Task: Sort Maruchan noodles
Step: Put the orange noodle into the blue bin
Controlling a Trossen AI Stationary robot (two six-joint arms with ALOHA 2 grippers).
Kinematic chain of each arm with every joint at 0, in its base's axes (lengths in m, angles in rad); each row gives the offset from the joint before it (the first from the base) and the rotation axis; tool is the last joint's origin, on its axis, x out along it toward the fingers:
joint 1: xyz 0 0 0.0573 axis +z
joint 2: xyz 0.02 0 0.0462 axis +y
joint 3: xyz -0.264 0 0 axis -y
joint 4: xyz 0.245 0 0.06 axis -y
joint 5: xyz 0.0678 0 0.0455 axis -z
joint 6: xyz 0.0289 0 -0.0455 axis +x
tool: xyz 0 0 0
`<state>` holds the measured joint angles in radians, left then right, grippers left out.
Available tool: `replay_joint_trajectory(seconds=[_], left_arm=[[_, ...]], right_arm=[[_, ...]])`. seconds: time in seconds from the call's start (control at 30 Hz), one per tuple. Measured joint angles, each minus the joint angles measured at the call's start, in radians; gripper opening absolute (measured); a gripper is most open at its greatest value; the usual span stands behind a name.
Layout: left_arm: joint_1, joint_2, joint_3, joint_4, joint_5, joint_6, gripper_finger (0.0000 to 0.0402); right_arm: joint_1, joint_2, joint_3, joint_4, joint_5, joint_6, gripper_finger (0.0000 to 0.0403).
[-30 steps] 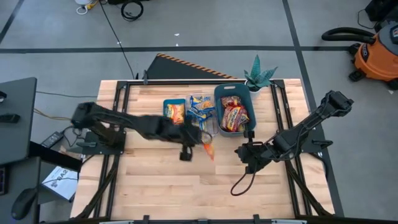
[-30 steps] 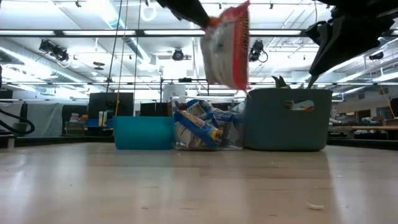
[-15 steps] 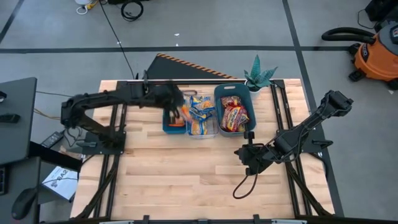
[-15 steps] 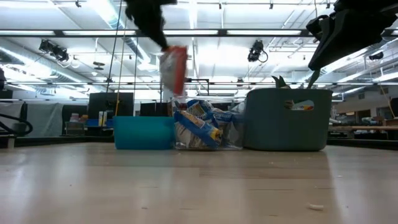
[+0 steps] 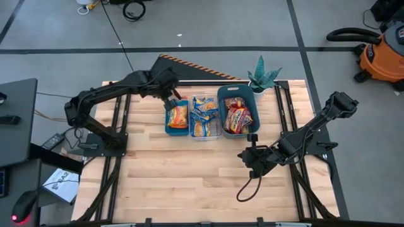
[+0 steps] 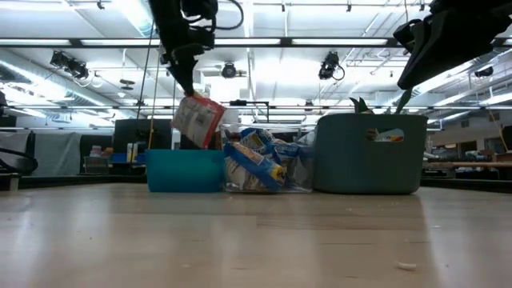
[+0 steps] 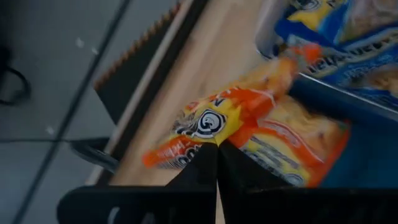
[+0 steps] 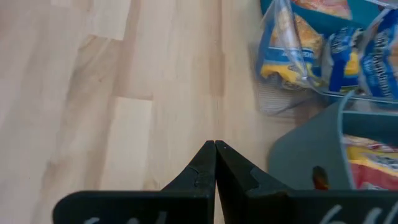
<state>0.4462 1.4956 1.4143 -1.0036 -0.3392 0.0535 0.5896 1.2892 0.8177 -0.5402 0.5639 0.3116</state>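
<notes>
Hanging over the teal bin (image 5: 168, 120), the left gripper (image 7: 217, 163) pinches 1 orange Maruchan packet (image 7: 214, 122) by its edge, above the other orange packets (image 5: 178, 116) in it. The right gripper (image 8: 214, 163) waits over bare table with fingers pressed together. Released now, the tilted packet could catch the rim and slide outside, or toward the clear bin (image 5: 205, 129).

Light is bright and even in the high view, with only faint, soft shadows on the table (image 5: 189, 176). The low view looks into rows of ceiling lamps (image 6: 144, 20) that glare white, so the arms read as dark silhouettes and the near tabletop is soft. In the left wrist view the orange packet (image 7: 214, 124) and bins are smeared with blur, and the fingers (image 7: 199, 171) are dark and unfocused. The right wrist view is clear and evenly lit, its fingers (image 8: 202, 168) slightly soft.
</notes>
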Motion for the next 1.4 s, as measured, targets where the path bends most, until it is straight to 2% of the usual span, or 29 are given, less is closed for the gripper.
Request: replay_joint_trajectory(seconds=[0.13,0.4,0.6,0.8,0.97,1.1,1.27,1.4], left_arm=[[0.0,0.041,-0.001,-0.06,0.04,-0.103,0.0006],[-0.031,0.129,-0.001,-0.052,0.109,-0.267,0.0006],[-0.062,0.151,0.0,0.054,0.036,-0.277,0.0006],[-0.099,0.149,-0.001,0.054,-0.078,-0.279,0.0006],[-0.124,0.171,0.0,-0.029,0.082,-0.309,0.0006],[-0.162,0.225,-0.003,-0.054,0.102,-0.293,0.0006],[-0.206,0.278,-0.014,-0.053,0.246,-0.205,0.0007],[-0.243,0.298,-0.015,-0.067,0.209,-0.155,0.002]], right_arm=[[0.0,0.0,0.0,0.009,-0.013,0.004,0.0012],[-0.005,-0.01,0.0,0.032,-0.014,-0.046,0.0012],[-0.03,-0.01,0.0,0.037,0.015,-0.137,0.0012],[-0.047,-0.01,0.0,0.039,-0.014,-0.136,0.0012],[-0.048,-0.01,0.0,0.07,-0.04,-0.113,0.0012],[-0.048,-0.01,0.0,0.075,-0.056,-0.097,0.0012],[-0.047,-0.012,0.0,0.069,-0.077,-0.032,0.0012],[-0.047,-0.012,0.0,0.076,-0.093,-0.008,0.0012]])
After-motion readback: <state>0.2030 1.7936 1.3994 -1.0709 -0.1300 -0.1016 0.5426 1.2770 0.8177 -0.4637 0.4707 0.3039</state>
